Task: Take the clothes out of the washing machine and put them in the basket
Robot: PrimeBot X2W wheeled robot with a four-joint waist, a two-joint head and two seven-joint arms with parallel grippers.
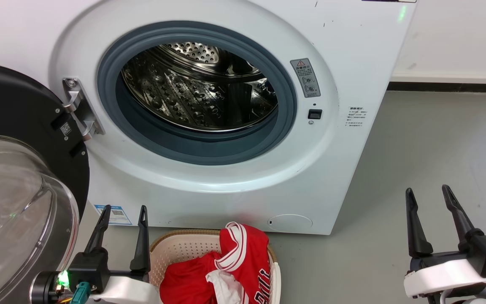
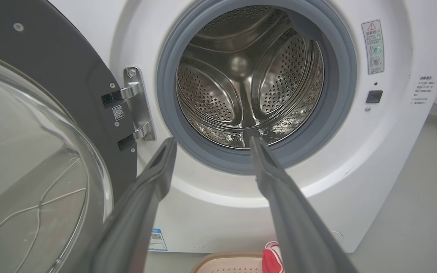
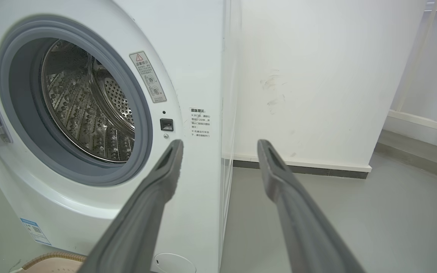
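grey floor beneath white washing machine, pale wall behind

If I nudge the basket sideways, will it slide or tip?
Likely slides: the basket looks like thin perforated plastic on smooth floor. It sits low and wide, so tipping seems unlikely. The clothes are heaped toward one side, so it might swivel.

Warning-triangle label on the washing machine (small print illegible), QR sticker on its door.
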